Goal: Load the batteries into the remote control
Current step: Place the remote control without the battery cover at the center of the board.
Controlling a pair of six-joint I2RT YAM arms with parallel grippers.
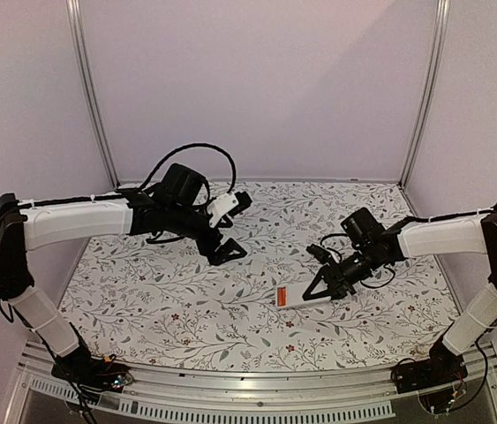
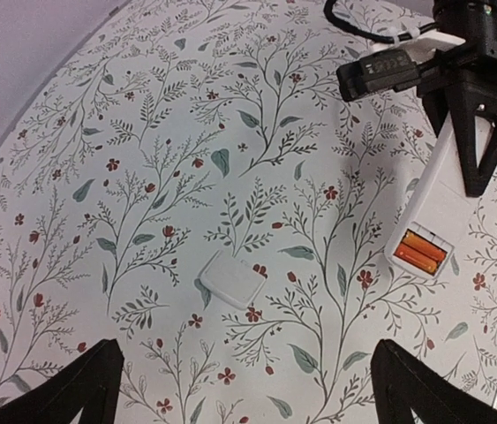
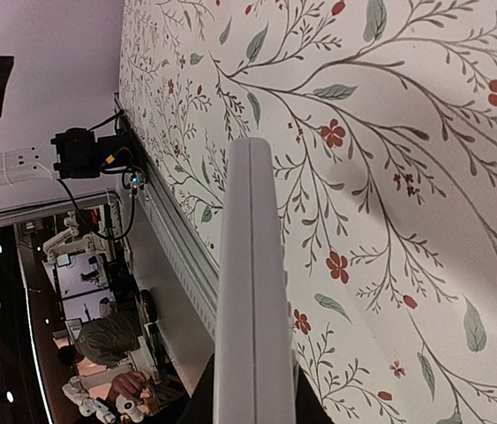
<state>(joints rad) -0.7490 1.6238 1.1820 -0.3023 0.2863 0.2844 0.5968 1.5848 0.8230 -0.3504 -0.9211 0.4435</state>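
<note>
While the right jaws pinch the slim white plastic remote control point(image 1: 297, 298) at 4 o'clock of the floral counter point(image 1: 186, 309), the left jaws hang spread.
Two orange-red cylindrical batteries point(image 2: 420, 252) sit in its bay; the small white rectangular cover point(image 2: 230, 278) lies at their 11 o'clock. Probably light, stiff and slick; take the cover by its long edges.

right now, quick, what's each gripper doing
left gripper: open, holding nothing
right gripper: closed on the remote control

floral tablecloth point(image 1: 186, 309), pale wall point(image 1: 257, 88), metal post point(image 1: 92, 93)
</note>
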